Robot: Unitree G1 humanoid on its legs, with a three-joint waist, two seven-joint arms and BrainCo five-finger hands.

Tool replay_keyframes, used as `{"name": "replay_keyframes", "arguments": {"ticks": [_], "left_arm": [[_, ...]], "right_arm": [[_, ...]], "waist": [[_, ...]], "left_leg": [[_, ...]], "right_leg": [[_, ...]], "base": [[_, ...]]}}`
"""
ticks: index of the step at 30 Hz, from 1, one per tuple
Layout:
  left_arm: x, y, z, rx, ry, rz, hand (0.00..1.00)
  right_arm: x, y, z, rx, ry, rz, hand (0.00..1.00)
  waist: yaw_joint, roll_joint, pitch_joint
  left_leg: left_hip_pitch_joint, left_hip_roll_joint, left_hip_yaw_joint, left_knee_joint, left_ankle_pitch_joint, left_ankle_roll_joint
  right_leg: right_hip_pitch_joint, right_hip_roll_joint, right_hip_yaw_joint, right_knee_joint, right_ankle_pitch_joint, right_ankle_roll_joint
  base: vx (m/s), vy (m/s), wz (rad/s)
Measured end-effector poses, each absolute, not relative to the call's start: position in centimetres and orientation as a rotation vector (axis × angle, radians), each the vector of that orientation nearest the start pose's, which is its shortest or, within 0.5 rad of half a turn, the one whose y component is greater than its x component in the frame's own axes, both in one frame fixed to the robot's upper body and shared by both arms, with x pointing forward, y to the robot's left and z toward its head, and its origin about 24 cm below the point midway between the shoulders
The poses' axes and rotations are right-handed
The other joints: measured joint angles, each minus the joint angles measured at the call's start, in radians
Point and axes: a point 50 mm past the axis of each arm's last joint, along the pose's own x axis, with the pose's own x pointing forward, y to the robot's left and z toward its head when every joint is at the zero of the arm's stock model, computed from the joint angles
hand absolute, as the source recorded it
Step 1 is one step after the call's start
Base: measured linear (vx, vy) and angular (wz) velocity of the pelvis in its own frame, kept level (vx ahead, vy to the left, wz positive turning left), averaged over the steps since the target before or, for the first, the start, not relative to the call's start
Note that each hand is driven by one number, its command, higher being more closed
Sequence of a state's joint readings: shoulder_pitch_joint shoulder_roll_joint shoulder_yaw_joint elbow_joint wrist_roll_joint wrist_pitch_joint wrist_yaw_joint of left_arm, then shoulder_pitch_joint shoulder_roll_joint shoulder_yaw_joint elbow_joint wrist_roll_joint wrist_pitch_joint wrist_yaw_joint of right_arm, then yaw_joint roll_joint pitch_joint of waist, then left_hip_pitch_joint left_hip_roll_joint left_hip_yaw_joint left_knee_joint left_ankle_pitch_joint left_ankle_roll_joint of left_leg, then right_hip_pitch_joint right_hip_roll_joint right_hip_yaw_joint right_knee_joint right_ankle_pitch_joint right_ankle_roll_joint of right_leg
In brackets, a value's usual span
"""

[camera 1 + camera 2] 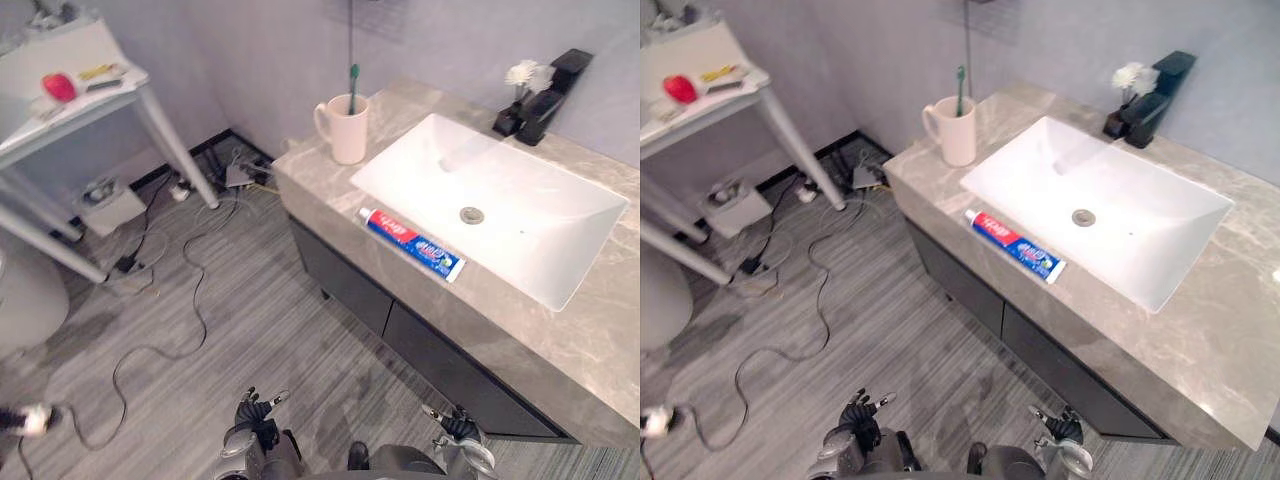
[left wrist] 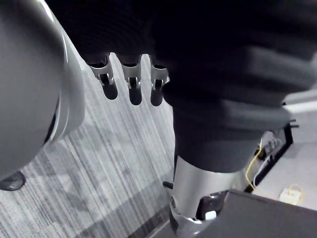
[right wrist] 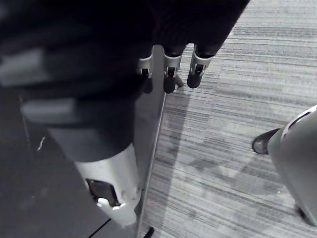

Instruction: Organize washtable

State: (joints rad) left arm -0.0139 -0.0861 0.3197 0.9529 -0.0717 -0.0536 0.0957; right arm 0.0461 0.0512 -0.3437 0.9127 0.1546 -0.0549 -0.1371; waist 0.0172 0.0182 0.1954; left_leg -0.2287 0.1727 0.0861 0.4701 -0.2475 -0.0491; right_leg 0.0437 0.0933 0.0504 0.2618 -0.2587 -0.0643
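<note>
A red, white and blue toothpaste tube (image 1: 412, 243) lies flat on the grey marble countertop (image 1: 590, 340), along the front rim of the white sink (image 1: 530, 200). A cream mug (image 1: 345, 128) stands at the counter's left end with a green toothbrush (image 1: 353, 85) upright in it. My left hand (image 1: 255, 415) and right hand (image 1: 455, 430) hang low over the floor, well short of the counter. Both hold nothing. Their fingers (image 2: 130, 82) (image 3: 171, 74) look relaxed and apart.
A black faucet (image 1: 550, 95) and a small white flower (image 1: 525, 75) stand behind the sink. The dark cabinet front (image 1: 350, 285) runs under the counter. A white side table (image 1: 90, 100) with a red object (image 1: 58, 86) stands at the left, and cables (image 1: 170, 260) trail across the floor.
</note>
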Motion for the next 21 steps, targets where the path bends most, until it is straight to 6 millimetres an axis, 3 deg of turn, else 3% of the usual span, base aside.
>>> {"name": "replay_keyframes", "arguments": {"ticks": [1,2,5,7,8,10,12,13,14,15,17,18,21], "left_arm": [[14.4,16.6,-14.5,-0.245,0.909,0.380,0.00],[14.1,16.8,-14.6,-0.240,0.913,0.383,0.00],[13.8,17.3,-14.7,-0.213,0.920,0.378,0.00],[13.8,17.2,-14.7,-0.192,0.930,0.355,0.00],[13.7,17.1,-14.8,-0.191,0.936,0.351,0.00],[13.3,17.1,-15.0,-0.191,0.951,0.351,0.00],[13.2,17.0,-15.1,-0.189,0.958,0.346,0.00],[13.2,16.9,-15.1,-0.187,0.964,0.341,0.00],[13.0,17.1,-15.2,-0.178,0.974,0.340,0.00],[12.5,16.9,-15.5,-0.179,0.999,0.333,0.00],[12.7,16.6,-15.4,-0.193,0.990,0.330,0.00],[12.8,16.8,-15.3,-0.193,0.974,0.345,0.00],[13.1,16.5,-15.1,-0.190,0.952,0.334,0.00]], "right_arm": [[12.8,-19.0,-14.5,0.273,0.899,-0.520,0.00],[12.4,-18.9,-14.7,0.276,0.911,-0.525,0.00],[12.0,-18.0,-14.8,0.298,0.922,-0.514,0.00],[12.2,-18.3,-14.7,0.292,0.919,-0.517,0.00],[11.9,-18.5,-14.8,0.296,0.921,-0.531,0.00],[11.8,-18.8,-14.8,0.300,0.921,-0.549,0.00],[11.9,-19.0,-14.7,0.286,0.918,-0.547,0.00],[12.1,-19.2,-14.7,0.285,0.918,-0.556,0.00],[11.3,-19.7,-15.0,0.294,0.943,-0.604,0.00],[10.1,-20.6,-15.3,0.269,0.975,-0.624,0.00],[9.2,-21.1,-15.5,0.255,0.999,-0.639,0.00],[8.3,-21.4,-15.8,0.283,1.037,-0.700,0.00],[5.9,-22.1,-16.1,0.273,1.092,-0.744,0.00]], "waist": [[-0.002,0.001,-0.007],[-0.001,-0.001,-0.022],[-0.001,-0.060,-0.056],[-0.002,-0.052,-0.050],[-0.005,-0.049,-0.048],[-0.004,-0.037,-0.049],[-0.005,-0.025,-0.054],[-0.004,-0.016,-0.056],[-0.004,-0.020,-0.057],[-0.013,0.006,-0.055],[-0.004,0.001,-0.052],[-0.005,-0.010,-0.043],[-0.003,0.006,-0.045]], "left_leg": [[0.023,0.001,0.027,-0.035,0.000,0.000],[0.057,-0.001,0.060,-0.035,0.029,-0.034],[0.120,-0.028,0.189,-0.059,-0.027,0.006],[0.188,-0.041,0.234,-0.098,-0.042,0.024],[0.244,-0.046,0.254,-0.135,-0.044,0.027],[0.321,-0.044,0.276,-0.203,-0.043,0.027],[0.352,-0.038,0.279,-0.251,-0.041,0.023],[0.357,-0.033,0.280,-0.265,-0.039,0.020],[0.366,-0.039,0.281,-0.265,-0.039,0.016],[0.385,-0.027,0.270,-0.247,-0.036,-0.010],[0.342,-0.015,0.271,-0.096,0.000,-0.057],[0.319,-0.011,0.274,-0.010,-0.015,-0.061],[0.205,0.044,0.258,0.166,-0.018,-0.057]], "right_leg": [[-0.002,0.000,0.047,0.047,-0.039,0.021],[-0.008,-0.014,0.079,0.112,-0.083,0.062],[-0.110,-0.084,0.042,0.306,-0.086,0.147],[-0.177,-0.136,-0.057,0.444,-0.068,0.176],[-0.189,-0.174,-0.142,0.486,-0.076,0.162],[-0.195,-0.196,-0.250,0.464,-0.093,0.131],[-0.230,-0.195,-0.330,0.389,-0.093,0.119],[-0.265,-0.164,-0.345,0.304,-0.080,0.097],[-0.268,-0.144,-0.343,0.143,0.015,0.033],[-0.216,-0.125,-0.353,0.113,0.070,0.013],[-0.159,-0.146,-0.340,0.072,0.074,0.012],[-0.083,-0.165,-0.326,0.020,0.076,0.014],[0.007,-0.164,-0.316,-0.020,0.076,0.015]], "base": [[0.33,0.342,-1.36],[0.36,0.361,-1.27],[0.41,0.370,-1.11],[0.25,0.250,-0.81],[0.30,0.266,-0.58],[0.24,0.146,-0.29],[0.25,0.055,-0.07],[0.29,-0.025,-0.03],[0.41,-0.025,0.12],[0.37,-0.002,0.10],[0.38,-0.014,-0.08],[0.30,-0.048,-0.24],[0.23,0.038,-0.20]]}}
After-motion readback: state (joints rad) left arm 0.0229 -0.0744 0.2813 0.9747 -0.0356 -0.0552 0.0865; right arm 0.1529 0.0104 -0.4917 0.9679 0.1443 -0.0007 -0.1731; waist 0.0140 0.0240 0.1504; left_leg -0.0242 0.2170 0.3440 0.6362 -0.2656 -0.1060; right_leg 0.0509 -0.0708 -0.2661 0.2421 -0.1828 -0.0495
